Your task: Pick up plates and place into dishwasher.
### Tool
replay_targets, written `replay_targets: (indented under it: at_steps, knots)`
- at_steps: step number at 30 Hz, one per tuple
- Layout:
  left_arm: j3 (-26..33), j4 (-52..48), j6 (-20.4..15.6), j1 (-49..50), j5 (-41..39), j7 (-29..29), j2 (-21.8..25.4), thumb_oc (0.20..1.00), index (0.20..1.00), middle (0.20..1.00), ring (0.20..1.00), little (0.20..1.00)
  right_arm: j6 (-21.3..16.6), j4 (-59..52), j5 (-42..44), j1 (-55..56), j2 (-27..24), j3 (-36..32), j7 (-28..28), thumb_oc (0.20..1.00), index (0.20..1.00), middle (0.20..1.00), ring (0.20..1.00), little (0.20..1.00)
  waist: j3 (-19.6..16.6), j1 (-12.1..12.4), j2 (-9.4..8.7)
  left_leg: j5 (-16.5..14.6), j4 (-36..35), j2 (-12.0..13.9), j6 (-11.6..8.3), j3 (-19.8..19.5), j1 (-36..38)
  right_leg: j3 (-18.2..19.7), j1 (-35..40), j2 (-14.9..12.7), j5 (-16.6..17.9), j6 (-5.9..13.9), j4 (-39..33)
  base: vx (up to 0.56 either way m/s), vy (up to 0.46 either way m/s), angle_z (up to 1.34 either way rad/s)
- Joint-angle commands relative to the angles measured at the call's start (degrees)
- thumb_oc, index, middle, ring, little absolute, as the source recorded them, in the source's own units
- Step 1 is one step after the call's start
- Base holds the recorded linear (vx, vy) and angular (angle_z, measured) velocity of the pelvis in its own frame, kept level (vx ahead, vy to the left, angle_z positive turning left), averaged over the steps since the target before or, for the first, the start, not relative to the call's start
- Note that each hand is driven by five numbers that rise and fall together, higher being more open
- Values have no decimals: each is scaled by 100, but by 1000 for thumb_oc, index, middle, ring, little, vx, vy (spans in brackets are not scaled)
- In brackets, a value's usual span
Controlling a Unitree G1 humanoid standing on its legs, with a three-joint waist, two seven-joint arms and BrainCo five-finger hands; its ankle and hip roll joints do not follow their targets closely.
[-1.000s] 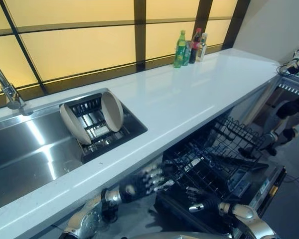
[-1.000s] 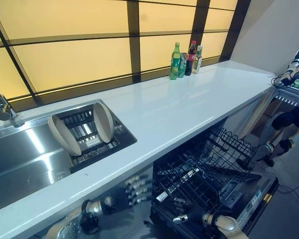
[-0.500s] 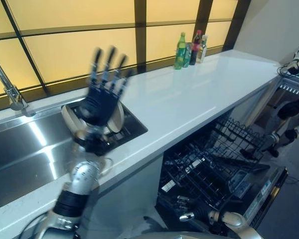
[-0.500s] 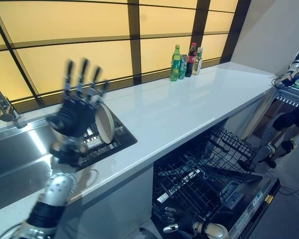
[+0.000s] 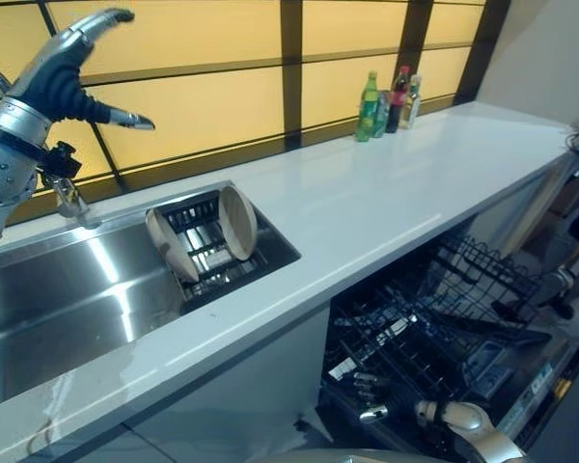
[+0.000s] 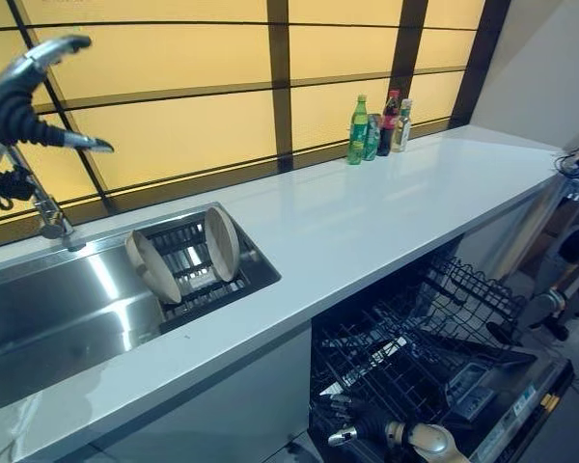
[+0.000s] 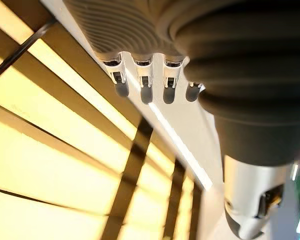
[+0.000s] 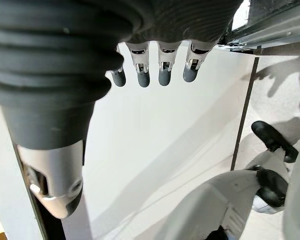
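Left hand: raised high above the sink's far edge, in front of the lit window panels. Fingers loosely extended with a slight curl, thumb spread apart; holding nothing, touching nothing. Its own wrist view shows the fingertips mostly against the pale counter, with the amber panes beside them.

Right hand: low, down in front of the open dishwasher, near the front edge of its pulled-out lower rack. Fingers relaxed and spread, empty, not in contact with the rack as far as can be seen.

Plates: two beige plates stand on edge in a dark dish rack set in the right end of the steel sink. Left plate leans toward the sink basin; right plate stands just beside it, a gap of rack between them. Neither hand is close to them.

Faucet rises behind the sink, below the left hand. White counter runs to the right of the sink; a cluster of bottles stands at its far back edge against the window. Dishwasher rack sits below the counter's front edge, wire tines bare of plates.
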Motion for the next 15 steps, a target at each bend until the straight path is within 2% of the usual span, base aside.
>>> replay_targets:
  at_steps: [1, 2, 4, 8, 11, 15]
  knots:
    - [-156, 562, 86, -677, 922, 239, 502, 1000, 1000, 1000, 1000, 1000, -253, -625, 389, -169, -262, 36, 88, 1000, 1000, 1000, 1000, 1000, 355, -7, 11, -564, 54, -268, 78, 310, 191, 210, 13, -234, -316, 587, 48, 17, 23, 3]
    - [-185, 567, 71, -676, 963, 266, 533, 1000, 1000, 1000, 1000, 1000, -249, -647, 394, -162, -281, 21, 95, 1000, 1000, 1000, 1000, 1000, 357, -8, 15, -564, 54, -268, 77, 314, 193, 208, 15, -235, -315, 589, 48, 0, 0, 0]
    - [-384, 704, 198, -632, 1657, 319, 723, 1000, 1000, 1000, 1000, 1000, -248, -762, 459, -155, -423, -48, 112, 1000, 1000, 1000, 1000, 1000, 379, -23, 34, -559, 54, -279, 75, 326, 195, 211, 11, -245, -296, 607, 48, 18, 39, 2]
    - [-593, 947, 557, -437, 2400, 382, 903, 1000, 1000, 1000, 1000, 1000, -226, -956, 608, -158, -684, -137, 117, 1000, 1000, 1000, 1000, 1000, 405, -58, 58, -564, 54, -302, 81, 360, 206, 211, -8, -270, -269, 637, 48, 20, 53, 0]
    - [-628, 1112, 534, -224, 2845, 517, 914, 1000, 1000, 1000, 1000, 1000, -224, -982, 670, -179, -816, -206, 207, 1000, 1000, 1000, 1000, 1000, 420, -84, 55, -574, 54, -312, 88, 409, 217, 215, -24, -288, -254, 647, 53, 23, 62, -1]
    - [-602, 1051, 589, 19, 2798, 475, 793, 1000, 1000, 1000, 1000, 1000, -197, -981, 742, -218, -936, -234, 315, 1000, 1000, 1000, 1000, 1000, 436, -121, 59, -593, 54, -330, 101, 434, 235, 225, -35, -310, -259, 649, 72, 31, 56, 0]
